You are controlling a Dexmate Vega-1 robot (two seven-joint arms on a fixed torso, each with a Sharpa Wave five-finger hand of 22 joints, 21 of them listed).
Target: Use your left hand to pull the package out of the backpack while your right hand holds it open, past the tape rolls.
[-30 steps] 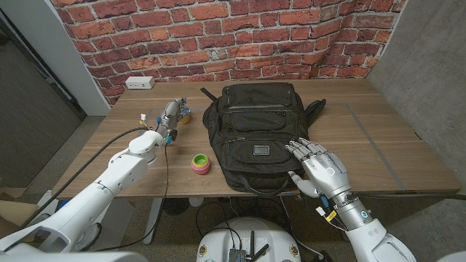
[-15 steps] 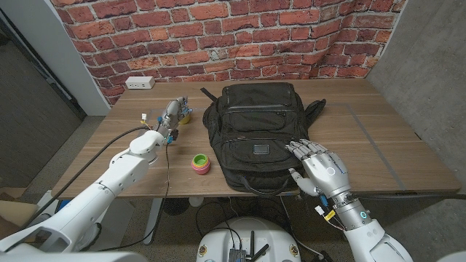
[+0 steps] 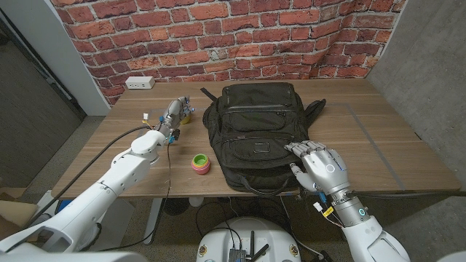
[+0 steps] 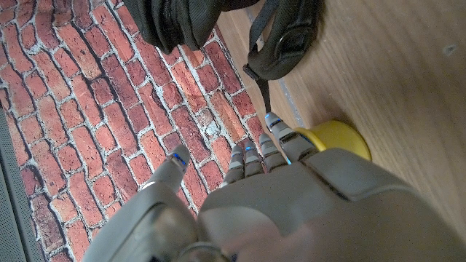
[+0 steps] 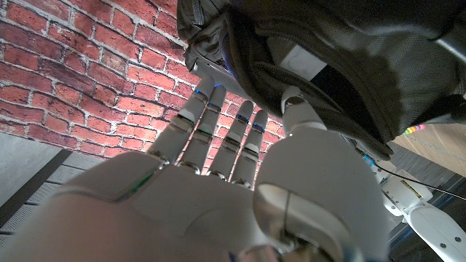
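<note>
While the black fabric backpack [image 3: 255, 135] lay on the wooden worktop [image 3: 371, 138] with no package visible, the right hand [image 3: 318, 167] rested fingers spread at its edge, and the left hand [image 3: 172, 112] hovered empty near a yellow tape roll [image 3: 185, 113], extraction not begun.

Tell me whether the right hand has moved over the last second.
Yes, slightly. The right hand has partly closed its fingers, staying at about the same spot on the backpack's right edge.

We wear glossy white arm shells; our left hand [image 3: 172, 113] and right hand [image 3: 318, 167] are silver-grey, with blue marks on segmented fingers [image 5: 206, 108]. A black cable [image 3: 102, 156] trails our left arm; small yellow tags mark the right wrist.
</note>
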